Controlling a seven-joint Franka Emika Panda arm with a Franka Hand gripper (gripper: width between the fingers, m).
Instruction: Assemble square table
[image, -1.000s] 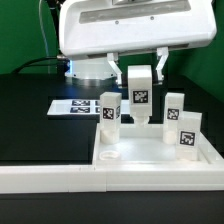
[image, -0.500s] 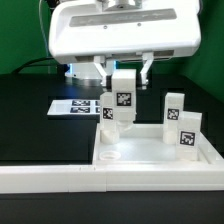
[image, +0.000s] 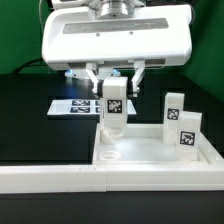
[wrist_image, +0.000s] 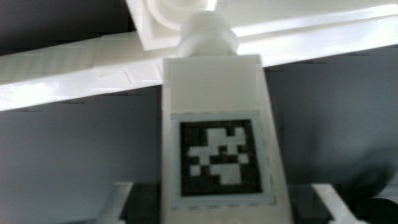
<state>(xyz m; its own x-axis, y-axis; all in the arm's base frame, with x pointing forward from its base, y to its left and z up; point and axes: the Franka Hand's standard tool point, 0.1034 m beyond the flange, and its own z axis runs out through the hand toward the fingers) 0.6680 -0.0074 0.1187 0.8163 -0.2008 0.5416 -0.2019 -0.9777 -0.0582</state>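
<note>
Pincer (image: 114, 80) pinches one tagged leg (image: 115, 108) upright over the near left corner socket of the square top (image: 160, 155).

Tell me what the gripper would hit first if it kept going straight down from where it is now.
Probably the square top: the gripper points down, holding a leg whose lower end is over the top's near left corner, so the leg would meet it first. Depth is unclear.

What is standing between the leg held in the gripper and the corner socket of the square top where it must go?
Nothing visible. The gripper holds the leg upright over the near corner of the square top, on the exterior view's left. Three other legs stand in the top.
</note>
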